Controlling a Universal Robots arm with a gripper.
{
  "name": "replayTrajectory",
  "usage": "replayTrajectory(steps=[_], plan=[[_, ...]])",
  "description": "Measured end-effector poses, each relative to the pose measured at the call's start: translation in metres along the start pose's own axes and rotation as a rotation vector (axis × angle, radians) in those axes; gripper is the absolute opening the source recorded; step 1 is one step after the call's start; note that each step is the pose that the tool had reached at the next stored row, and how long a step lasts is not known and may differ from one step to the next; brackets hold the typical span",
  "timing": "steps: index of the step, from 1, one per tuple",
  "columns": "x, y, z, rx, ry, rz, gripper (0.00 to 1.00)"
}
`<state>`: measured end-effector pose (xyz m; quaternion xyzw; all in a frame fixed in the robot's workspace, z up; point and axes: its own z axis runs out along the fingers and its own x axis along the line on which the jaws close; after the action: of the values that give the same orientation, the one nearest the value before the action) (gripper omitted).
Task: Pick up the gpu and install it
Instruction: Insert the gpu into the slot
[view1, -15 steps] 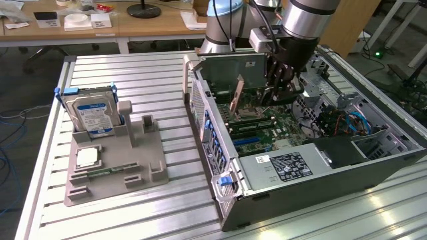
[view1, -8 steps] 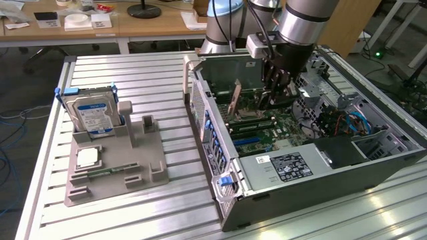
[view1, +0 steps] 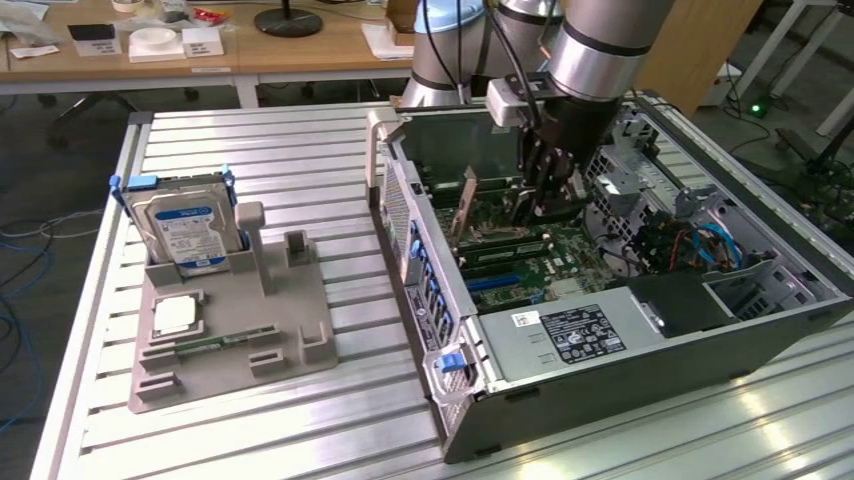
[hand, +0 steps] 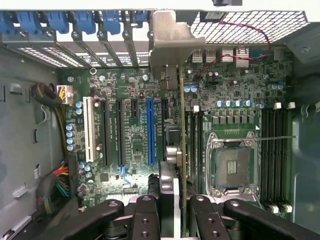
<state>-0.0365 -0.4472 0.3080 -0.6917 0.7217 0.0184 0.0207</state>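
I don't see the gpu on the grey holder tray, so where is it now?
The gpu is held edge-on in the gripper inside the open computer case, just above the motherboard beside the blue slot, toward the exterior view's right.

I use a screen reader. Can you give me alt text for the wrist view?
The gripper holds the gpu edge-on above the motherboard inside an open computer case, beside a blue slot and an empty CPU socket.
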Motion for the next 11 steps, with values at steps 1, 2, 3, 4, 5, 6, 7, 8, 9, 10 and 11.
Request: replayTrajectory(steps=[1, 2, 3, 4, 5, 6, 7, 8, 9, 10, 11], plan=[[0.0005, 0.0001, 0.0007, -0.0001, 0.0001, 0.0, 0.28], [0.0009, 0.0002, 0.0014, -0.0001, 0.0002, 0.0, 0.28], [0.0014, 0.0002, 0.0021, -0.0001, 0.0003, 0.0, 0.28], [0.0019, 0.0001, 0.0026, 0.0, 0.0003, 0.0, 0.28], [0.0024, 0.0001, 0.003, 0.0, 0.0007, 0.0, 0.28], [0.0029, 0.0002, 0.0034, 0.0001, 0.0018, 0.0, 0.28], [0.0034, 0.0003, 0.0036, 0.0002, 0.0033, 0.0, 0.28], [0.004, 0.0003, 0.0038, 0.0002, 0.0052, 0.0, 0.28], [0.0047, 0.0003, 0.004, 0.0003, 0.0076, 0.0, 0.28], [0.0052, 0.0004, 0.0042, 0.0004, 0.0096, 0.001, 0.28], [0.0055, 0.0004, 0.0046, 0.0005, 0.0114, 0.001, 0.28]])
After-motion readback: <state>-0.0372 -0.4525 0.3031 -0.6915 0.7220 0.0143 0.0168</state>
